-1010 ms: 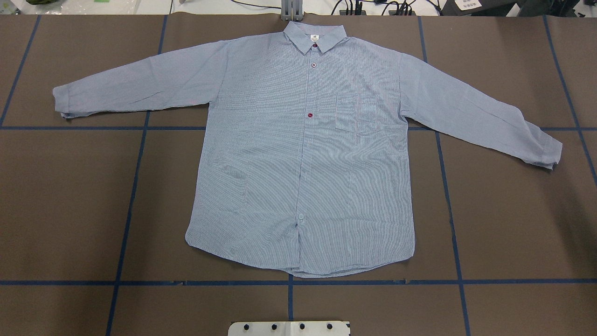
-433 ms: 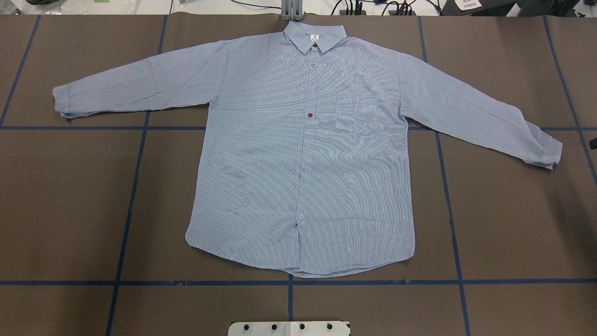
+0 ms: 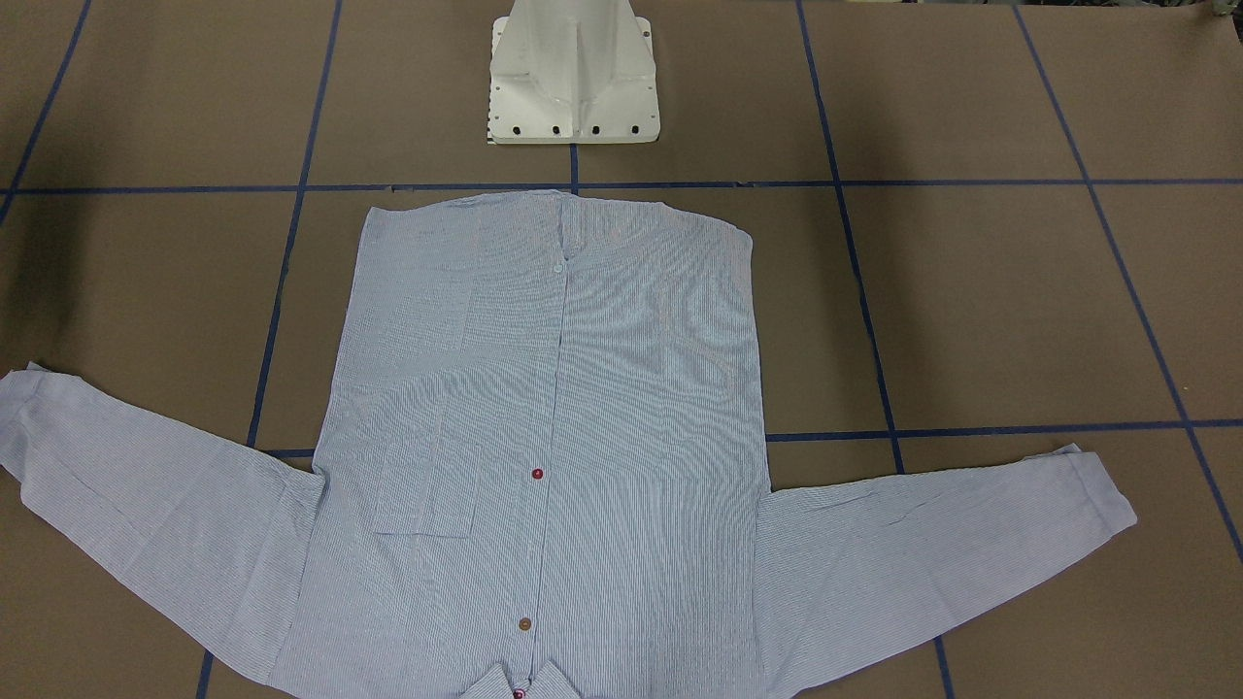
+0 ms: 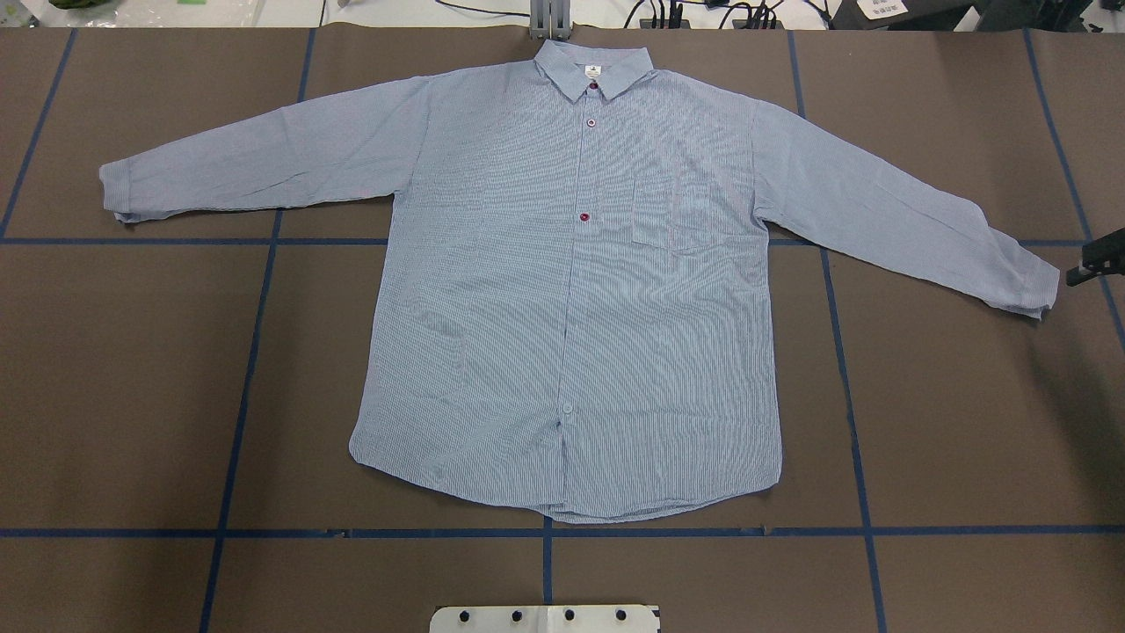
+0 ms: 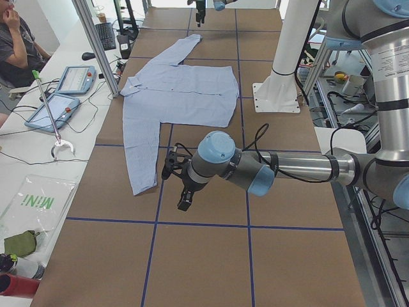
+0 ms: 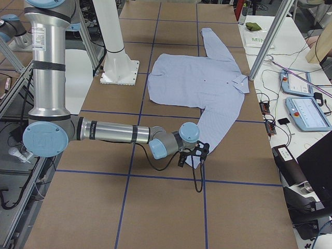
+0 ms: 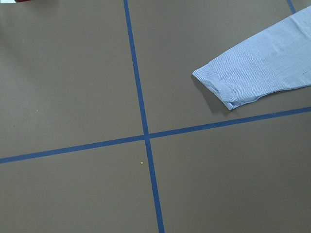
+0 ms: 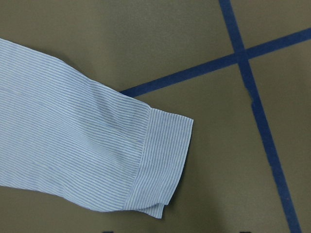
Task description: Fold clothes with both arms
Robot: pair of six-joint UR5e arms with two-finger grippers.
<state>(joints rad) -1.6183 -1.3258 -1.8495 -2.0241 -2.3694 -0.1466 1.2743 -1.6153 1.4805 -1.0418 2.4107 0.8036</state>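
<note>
1. Left gripper [image 5: 184,197] high over the table, near one cuff [image 7: 218,85]; open or closed, can't tell.
2. Right gripper [image 4: 1094,262] beside the other cuff [image 8: 163,160]; can't tell either.
3. Shirt [image 4: 571,290]: pale blue, fine stripes, flat, face up, sleeves spread, mid-table.
4. Table [image 4: 132,396]: brown, blue tape grid. Tablets [image 5: 77,78] alongside.

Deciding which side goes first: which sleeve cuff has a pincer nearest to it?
The cuff on the robot's right: the right pincer hangs just beside it, while the left cuff has none near in the overhead view.
</note>
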